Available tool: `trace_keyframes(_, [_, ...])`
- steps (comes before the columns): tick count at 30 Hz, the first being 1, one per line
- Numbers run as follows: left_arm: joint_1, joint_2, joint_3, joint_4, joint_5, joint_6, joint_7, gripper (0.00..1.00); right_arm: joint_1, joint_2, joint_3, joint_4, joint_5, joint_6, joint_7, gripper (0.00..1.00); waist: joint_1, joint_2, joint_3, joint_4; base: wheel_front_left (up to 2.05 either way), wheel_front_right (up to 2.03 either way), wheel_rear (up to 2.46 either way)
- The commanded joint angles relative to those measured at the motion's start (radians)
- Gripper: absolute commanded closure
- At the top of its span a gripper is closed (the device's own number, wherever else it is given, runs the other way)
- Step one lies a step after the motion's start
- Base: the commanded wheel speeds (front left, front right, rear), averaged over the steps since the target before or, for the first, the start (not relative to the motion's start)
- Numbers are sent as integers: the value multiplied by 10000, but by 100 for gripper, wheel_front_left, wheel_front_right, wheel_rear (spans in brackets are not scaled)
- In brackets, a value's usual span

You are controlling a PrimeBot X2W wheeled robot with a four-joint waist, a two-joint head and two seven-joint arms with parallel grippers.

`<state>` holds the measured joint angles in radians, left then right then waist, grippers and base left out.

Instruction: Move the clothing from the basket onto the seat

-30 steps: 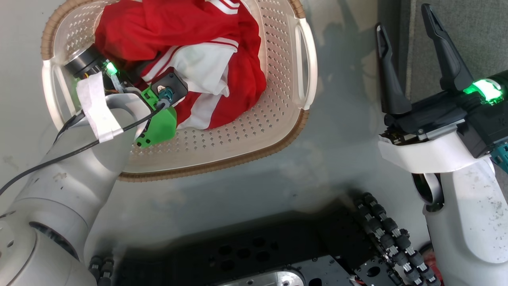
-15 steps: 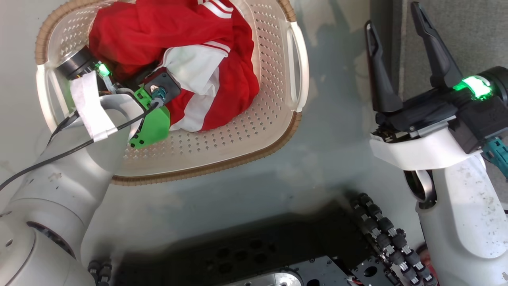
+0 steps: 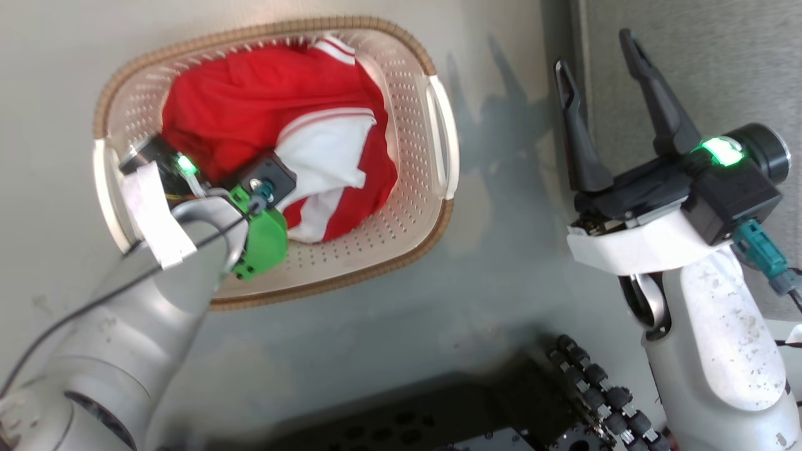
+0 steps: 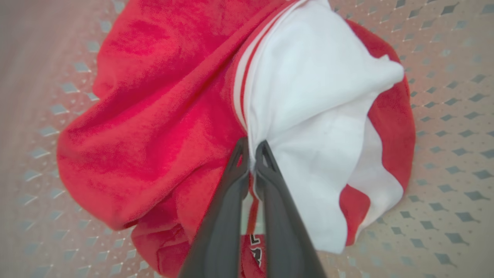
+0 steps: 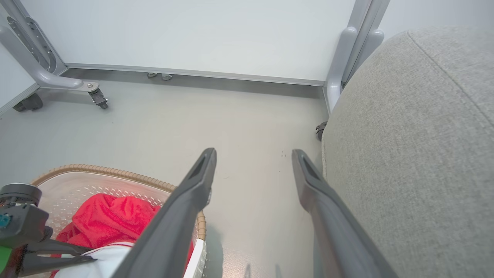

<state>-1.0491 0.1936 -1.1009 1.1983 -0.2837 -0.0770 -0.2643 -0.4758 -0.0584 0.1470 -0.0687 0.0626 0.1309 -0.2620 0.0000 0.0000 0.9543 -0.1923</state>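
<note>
One fold of the soft red-and-white sports jersey (image 4: 154, 96), bunched in the cream perforated plastic basket (image 3: 410, 210), is what my left end effector (image 4: 251, 160) is clamping, by the striped seam (image 4: 240, 96); light and limp, it is probably going to trail. My right end effector (image 3: 594, 49) is gaping, empty.

Floor (image 3: 376, 351): smooth, pale grey. Carries one cream perforated plastic basket with brown woven-look rim (image 3: 407, 213); grey metal castor legs (image 5: 69, 82) stand along its far wall edge.

Pale grey floor (image 5: 239, 123); white wall panel (image 5: 193, 34); castored metal frame (image 5: 42, 77).
</note>
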Motion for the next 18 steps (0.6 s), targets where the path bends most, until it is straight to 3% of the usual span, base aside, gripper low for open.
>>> trace_keyframes(1, [305, -37, 99, -134, -116, 97, 0, 100, 222, 9, 15, 92, 70, -3, -44, 0, 0, 0, -976, -43, 0, 0, 0])
trace_keyframes(18, [3630, 8, 2119, -3249, -1057, 856, -4, 100, 2138, -141, 269, 1348, 279, -3, -43, 0, 0, 0, -5834, 646, 0, 0, 0])
